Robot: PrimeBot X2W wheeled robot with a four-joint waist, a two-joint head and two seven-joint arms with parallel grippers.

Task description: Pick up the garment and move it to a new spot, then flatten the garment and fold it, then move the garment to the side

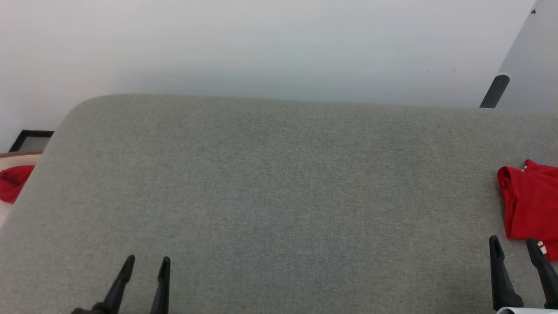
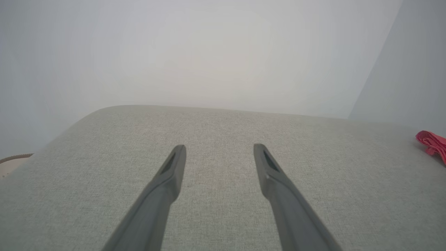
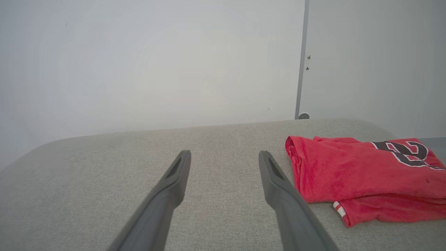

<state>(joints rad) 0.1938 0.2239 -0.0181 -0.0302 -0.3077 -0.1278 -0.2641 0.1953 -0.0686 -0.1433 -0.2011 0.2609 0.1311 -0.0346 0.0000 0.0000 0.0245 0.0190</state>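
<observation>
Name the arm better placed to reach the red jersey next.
Right. The right gripper hangs open just beside the folded garment at the right edge of the grey cushion; the left gripper, also open, sits far across it.

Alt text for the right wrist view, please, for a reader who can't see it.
A folded red jersey with black, white-edged numerals lies on a grey fabric surface at the view's right. Just beside it is the right gripper, open and empty. A pale wall rises behind.
</observation>
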